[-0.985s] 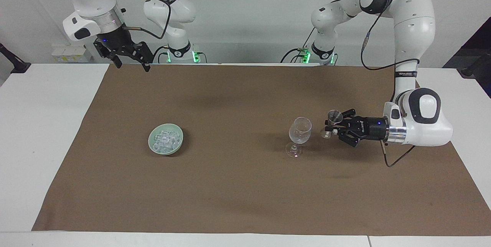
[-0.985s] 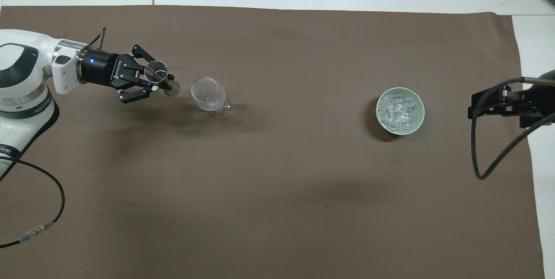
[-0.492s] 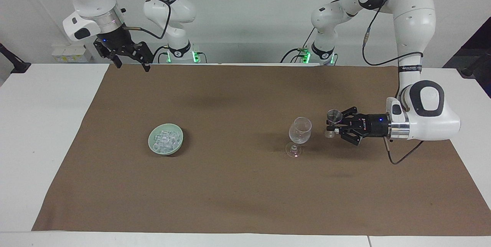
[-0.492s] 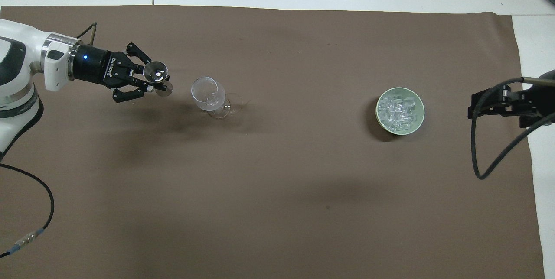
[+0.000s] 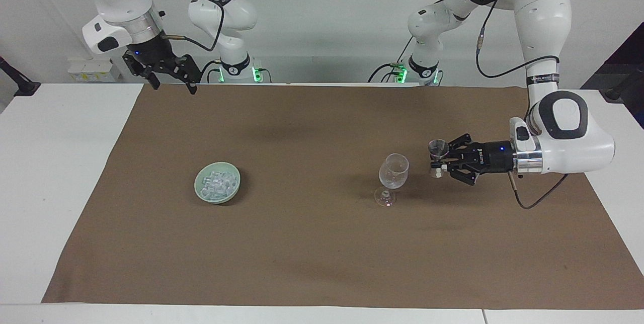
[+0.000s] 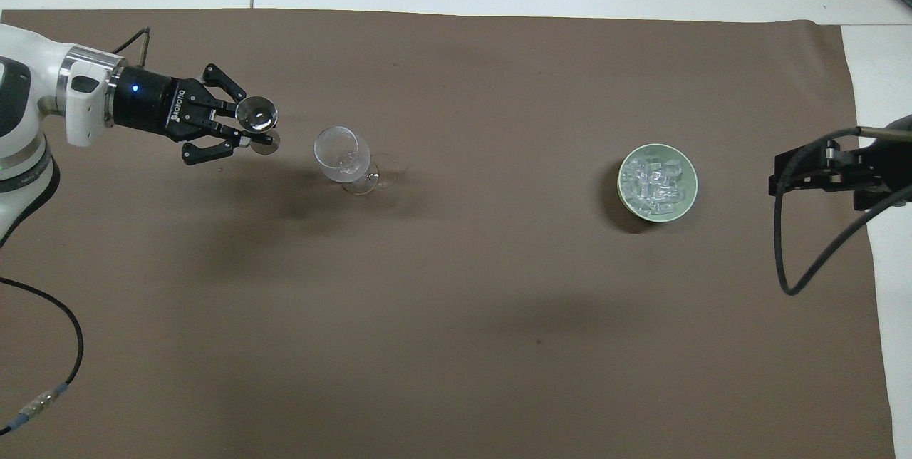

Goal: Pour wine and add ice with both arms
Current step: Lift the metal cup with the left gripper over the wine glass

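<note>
A clear stemmed wine glass (image 5: 393, 170) (image 6: 342, 158) stands on the brown cloth toward the left arm's end of the table. Beside it, my left gripper (image 5: 437, 163) (image 6: 253, 132) lies level and is shut on a small clear stemmed cup (image 5: 438, 149) (image 6: 256, 113), held upright a short gap from the glass. No wine shows in either glass. The ice (image 5: 217, 181) (image 6: 657, 179) is heaped in a pale green bowl (image 5: 197, 185) (image 6: 659, 214) toward the right arm's end. My right gripper (image 5: 174, 86) (image 6: 805, 170) waits open, raised over the cloth's edge at the right arm's end.
The brown cloth (image 5: 302, 243) covers most of the white table (image 5: 60, 173). A black cable (image 6: 791, 259) loops down from the right arm beside the bowl. Another cable (image 5: 528, 203) hangs under the left wrist.
My left gripper has kept the small cup at about the same spot beside the wine glass, and the cup has come more upright. The right arm has barely moved.
</note>
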Controlling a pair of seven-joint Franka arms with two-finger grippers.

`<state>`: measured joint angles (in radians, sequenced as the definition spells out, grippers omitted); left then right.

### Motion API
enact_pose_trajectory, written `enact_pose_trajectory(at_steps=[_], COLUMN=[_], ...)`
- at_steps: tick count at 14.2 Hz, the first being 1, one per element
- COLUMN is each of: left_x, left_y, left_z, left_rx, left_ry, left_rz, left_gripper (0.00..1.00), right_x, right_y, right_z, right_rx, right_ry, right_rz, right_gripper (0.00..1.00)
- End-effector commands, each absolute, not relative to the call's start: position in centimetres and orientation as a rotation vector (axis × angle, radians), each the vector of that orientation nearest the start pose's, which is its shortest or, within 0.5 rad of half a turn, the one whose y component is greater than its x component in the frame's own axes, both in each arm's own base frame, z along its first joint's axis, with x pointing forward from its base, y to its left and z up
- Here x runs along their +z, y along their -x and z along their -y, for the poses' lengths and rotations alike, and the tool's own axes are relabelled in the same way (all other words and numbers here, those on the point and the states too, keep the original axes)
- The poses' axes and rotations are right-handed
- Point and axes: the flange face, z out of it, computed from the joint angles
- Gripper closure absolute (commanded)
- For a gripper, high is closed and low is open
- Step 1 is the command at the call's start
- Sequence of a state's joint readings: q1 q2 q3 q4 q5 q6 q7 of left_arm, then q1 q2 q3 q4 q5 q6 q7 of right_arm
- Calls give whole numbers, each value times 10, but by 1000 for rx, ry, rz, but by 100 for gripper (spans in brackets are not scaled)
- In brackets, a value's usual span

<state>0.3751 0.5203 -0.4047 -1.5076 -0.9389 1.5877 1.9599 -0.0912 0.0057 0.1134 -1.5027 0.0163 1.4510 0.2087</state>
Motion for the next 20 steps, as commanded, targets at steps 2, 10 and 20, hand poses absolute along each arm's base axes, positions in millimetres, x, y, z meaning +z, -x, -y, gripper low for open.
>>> enact_pose_trajectory(at_steps=[2,10,20], left_x=[421,432,459], left_y=[-656,-655,-647], left_z=[67,66,93], left_rx=[802,733,612], left_ry=[-1358,-1455,-1582], left_rz=[1610,1658,1725], left_gripper=[100,100,100], right_x=[646,646,646], right_y=[-541,-541,-541], right_z=[-11,-11,-11], right_rx=[77,79,79], right_ry=[3099,3099,3101], right_rz=[-272,-272,-272], right_gripper=[0,0,0])
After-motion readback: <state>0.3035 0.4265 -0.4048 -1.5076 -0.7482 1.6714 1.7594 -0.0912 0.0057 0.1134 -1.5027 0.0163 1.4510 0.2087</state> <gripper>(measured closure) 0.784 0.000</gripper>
